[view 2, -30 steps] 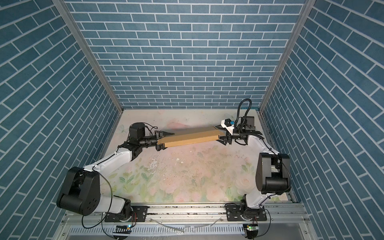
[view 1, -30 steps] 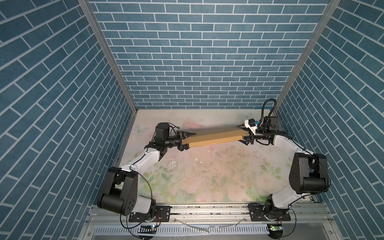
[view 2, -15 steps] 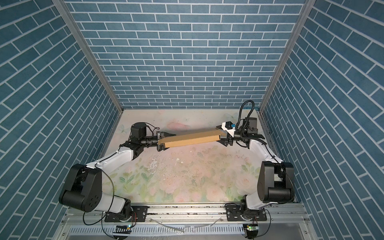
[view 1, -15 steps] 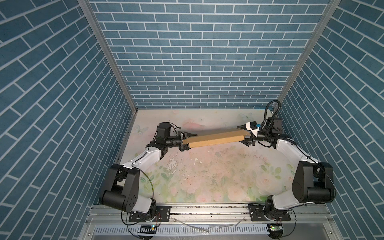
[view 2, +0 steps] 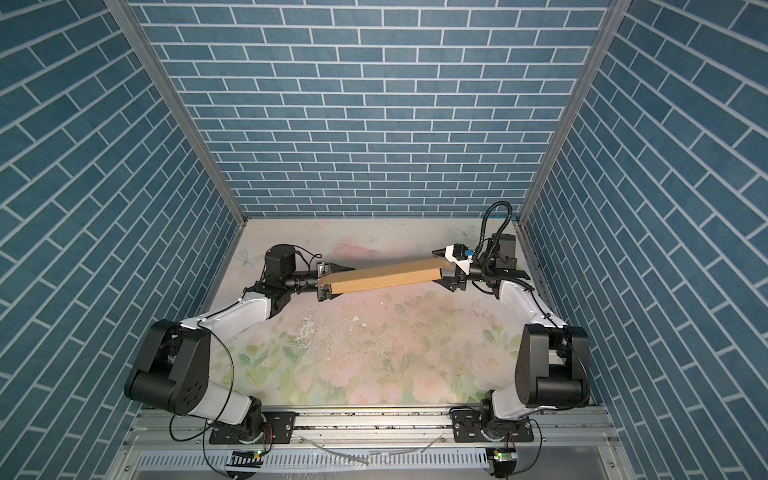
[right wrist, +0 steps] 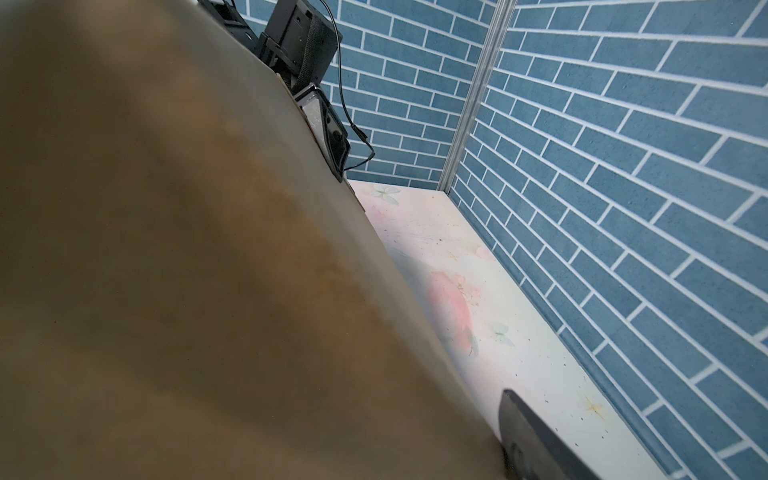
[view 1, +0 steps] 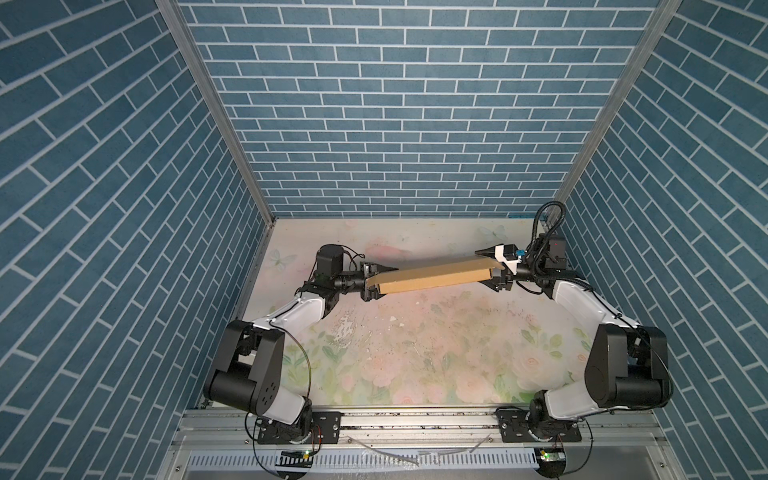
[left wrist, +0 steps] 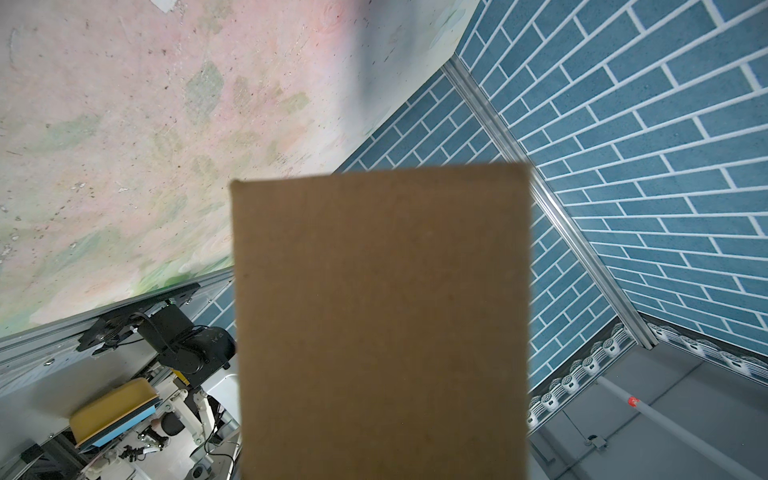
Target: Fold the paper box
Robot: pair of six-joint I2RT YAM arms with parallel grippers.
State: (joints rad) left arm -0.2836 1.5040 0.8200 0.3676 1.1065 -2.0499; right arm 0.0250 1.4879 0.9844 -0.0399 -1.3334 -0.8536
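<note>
Blue brick walls (view 1: 395,124) closed the flowered table (view 1: 415,353) on three sides. In both top views the paper box (view 1: 432,276) (view 2: 386,279) hung above the far half of the table, long, thin and a little slanted, off the surface. The left gripper (view 1: 372,280) clasped its left end and the right gripper (view 1: 494,268) its right end, with fingers on either side of the cardboard. In the right wrist view the box (left wrist: 382,324) filled about half of the picture, blurred, and hid the contact places; only one dark fingertip (right wrist: 536,440) showed at the edge. The right arm stood close to the right wall, while the near half of the table gave open room.
</note>
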